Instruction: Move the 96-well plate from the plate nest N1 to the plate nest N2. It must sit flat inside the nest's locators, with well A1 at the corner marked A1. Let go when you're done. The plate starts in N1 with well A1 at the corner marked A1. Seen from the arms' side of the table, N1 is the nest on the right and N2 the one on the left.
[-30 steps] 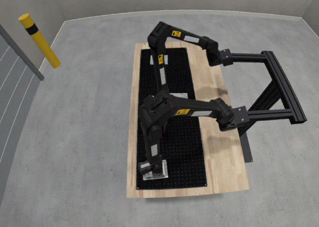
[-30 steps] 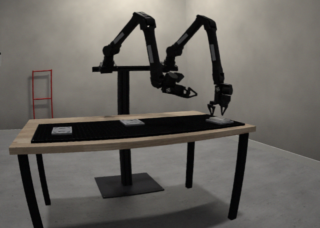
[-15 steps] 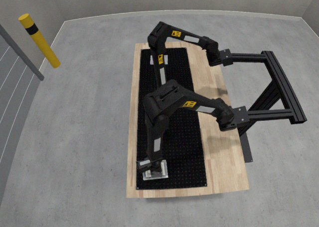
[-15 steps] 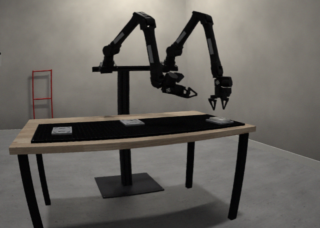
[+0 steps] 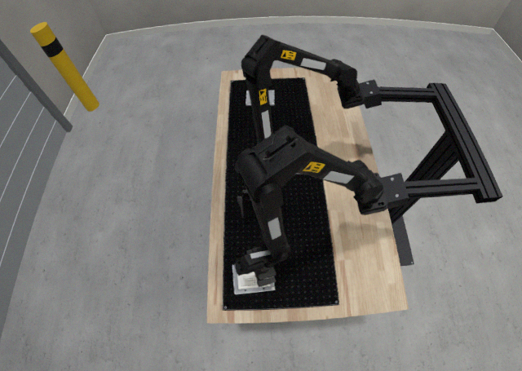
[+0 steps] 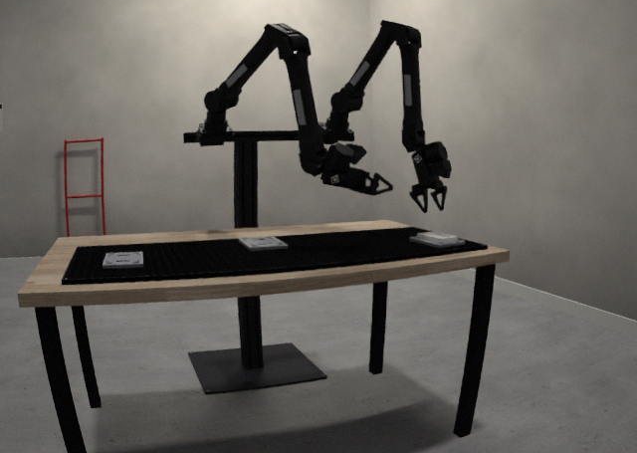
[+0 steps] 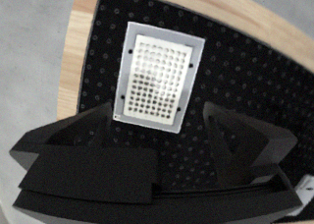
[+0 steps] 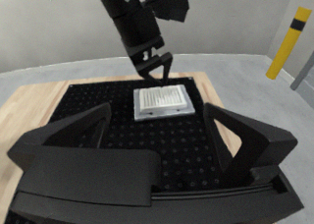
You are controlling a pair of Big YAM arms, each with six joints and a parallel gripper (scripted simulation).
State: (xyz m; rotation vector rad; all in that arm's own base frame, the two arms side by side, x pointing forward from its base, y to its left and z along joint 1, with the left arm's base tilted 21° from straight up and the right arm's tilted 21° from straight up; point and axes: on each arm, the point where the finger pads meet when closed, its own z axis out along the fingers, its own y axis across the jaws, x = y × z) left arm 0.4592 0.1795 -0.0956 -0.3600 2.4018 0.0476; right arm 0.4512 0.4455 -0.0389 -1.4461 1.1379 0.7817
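Observation:
The white 96-well plate [image 5: 247, 280] [image 6: 437, 236] [image 7: 154, 82] [image 8: 162, 98] rests in the leftmost nest seen from the arms' side, N2 [image 5: 253, 291] [image 6: 453, 243] [image 7: 194, 54] [image 8: 167, 114]. It lies within the nest's outline and looks flat. The locators are too blurred to check. A small mark shows at the nest's lower left corner in the left wrist view; well A1 cannot be read. My left gripper [image 6: 433, 210] [image 7: 157, 107] is open and empty, well above the plate. My right gripper [image 6: 390, 187] [image 8: 157, 107] is open and empty, high over the table.
Two plateless nests stand on the black perforated board [image 5: 303, 249] [image 6: 179, 257]: a middle one [image 6: 262, 243] and a far one [image 5: 272, 97] [image 6: 123, 259]. The wooden table edge [image 6: 257, 286] borders the board. The arms stand close together in the top view.

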